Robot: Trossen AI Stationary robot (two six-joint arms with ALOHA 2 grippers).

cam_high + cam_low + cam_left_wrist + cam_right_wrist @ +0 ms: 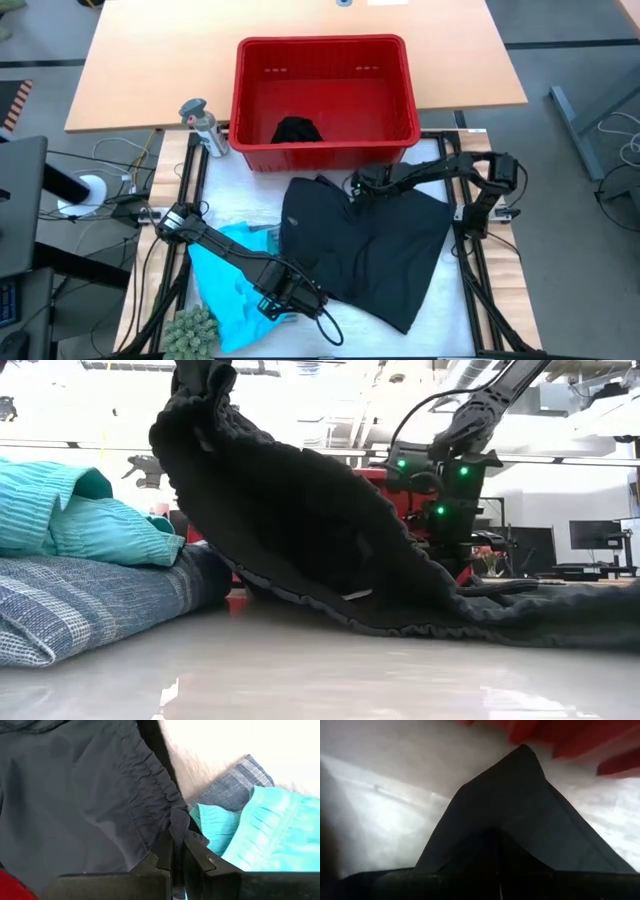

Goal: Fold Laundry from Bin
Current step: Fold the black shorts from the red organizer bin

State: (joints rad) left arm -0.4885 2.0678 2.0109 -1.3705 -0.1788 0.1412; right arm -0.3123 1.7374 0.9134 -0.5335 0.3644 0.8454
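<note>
A black garment (370, 250) lies spread on the table's middle, its near left part raised (230, 450). My left gripper (292, 297) is shut on it at the near left. At the garment's far edge my right gripper (360, 184) is shut on it too. A turquoise garment (228, 285) lies on a blue-grey striped one (90, 605) at the table's left. The red bin (325, 100) stands behind, with another black garment (297, 130) on its floor. My left gripper pinches the black garment's gathered elastic edge (178, 822) between its two fingers. That edge is lifted off the table, and the cloth slopes down from it to the table (480, 615). My right gripper has the black garment's far edge (496, 837) between its fingers. The cloth rises in a peak (522, 755) before them; the fingers are too dark to show more.
A small grey bottle (204, 126) stands left of the bin. A green spiky ball (190, 332) sits at the table's near left corner. Bare white table top shows near the front edge (330, 670).
</note>
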